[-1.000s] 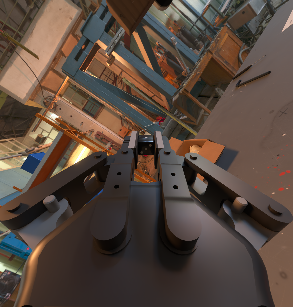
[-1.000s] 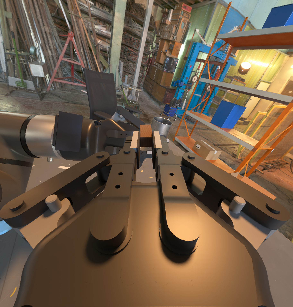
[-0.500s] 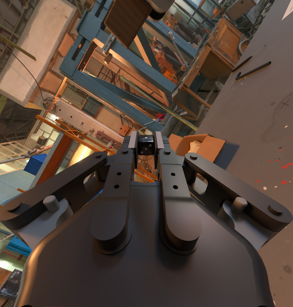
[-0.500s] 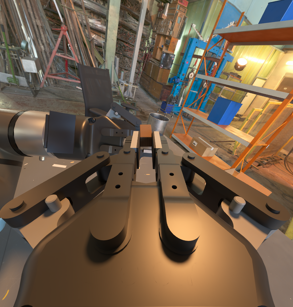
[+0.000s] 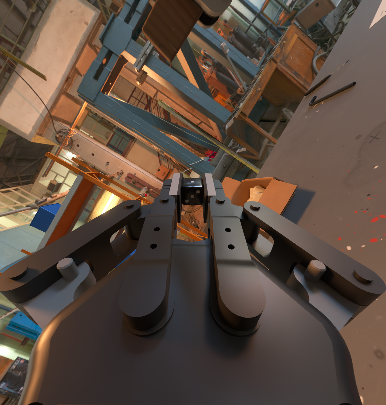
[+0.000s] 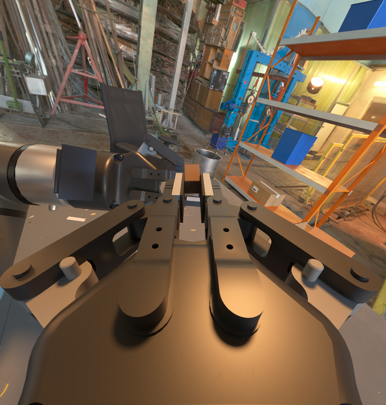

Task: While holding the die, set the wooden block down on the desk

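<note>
Left wrist view: left gripper [image 5: 192, 190] clamps the black die [image 5: 192, 191] at centre, while the wooden block [image 5: 170, 26] at top centre has grown larger. Right gripper [image 6: 192, 183] pinches it, probably descending toward the desk [image 6: 56, 223], not yet touching.

Dark grey linked tool [image 5: 192, 190] fingers, pale pads [image 6: 177, 183], round pins.

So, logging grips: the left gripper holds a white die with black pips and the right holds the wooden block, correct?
The colour is wrong: the die in the left gripper is black with white pips, as the left wrist view shows. The right gripper does hold the block.
</note>
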{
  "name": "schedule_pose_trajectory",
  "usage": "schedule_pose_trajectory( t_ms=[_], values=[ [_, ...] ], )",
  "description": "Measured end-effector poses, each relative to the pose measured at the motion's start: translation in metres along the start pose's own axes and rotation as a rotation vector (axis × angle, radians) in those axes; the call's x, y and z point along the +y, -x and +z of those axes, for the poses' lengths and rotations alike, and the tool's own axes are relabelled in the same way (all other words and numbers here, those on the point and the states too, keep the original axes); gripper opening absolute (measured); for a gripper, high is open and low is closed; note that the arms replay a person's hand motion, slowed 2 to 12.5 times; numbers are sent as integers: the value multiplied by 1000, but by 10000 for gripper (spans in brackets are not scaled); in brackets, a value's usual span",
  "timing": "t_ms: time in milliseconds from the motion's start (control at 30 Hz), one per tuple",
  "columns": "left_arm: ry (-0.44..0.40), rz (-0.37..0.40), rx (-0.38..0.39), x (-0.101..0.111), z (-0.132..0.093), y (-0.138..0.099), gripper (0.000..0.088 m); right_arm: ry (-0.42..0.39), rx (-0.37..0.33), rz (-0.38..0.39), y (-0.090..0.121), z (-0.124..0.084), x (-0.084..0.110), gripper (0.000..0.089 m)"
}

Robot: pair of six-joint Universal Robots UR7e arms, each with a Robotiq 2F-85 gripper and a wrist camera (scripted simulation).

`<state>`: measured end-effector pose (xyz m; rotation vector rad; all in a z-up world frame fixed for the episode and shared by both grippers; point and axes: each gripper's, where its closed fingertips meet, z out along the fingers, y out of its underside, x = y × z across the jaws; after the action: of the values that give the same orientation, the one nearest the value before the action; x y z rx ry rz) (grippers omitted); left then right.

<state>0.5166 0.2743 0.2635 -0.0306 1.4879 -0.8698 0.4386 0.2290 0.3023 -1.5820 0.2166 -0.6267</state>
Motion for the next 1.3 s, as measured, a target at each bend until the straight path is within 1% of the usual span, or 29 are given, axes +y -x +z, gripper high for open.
schedule_pose_trajectory(
  t_ms=[200, 500, 700, 933, 1300],
  values=[
    [-6, -10, 1, -1, -1, 1, 159, -9, 8, 7, -5, -4, -4, 125],
    [-8, 1, 4, -2, -3, 4, 159, -21, 43, 20, -20, -15, -9, 125],
    [-14, -15, 0, -2, -5, 9, 159, -29, 51, 39, -29, -24, -14, 125],
    [-25, -37, 0, -4, -7, 13, 159, -2, 74, 29, -42, -35, -12, 125],
    [-31, -43, 12, -5, -8, 13, 159, 37, 100, 37, -59, -55, -8, 125]
  ],
)
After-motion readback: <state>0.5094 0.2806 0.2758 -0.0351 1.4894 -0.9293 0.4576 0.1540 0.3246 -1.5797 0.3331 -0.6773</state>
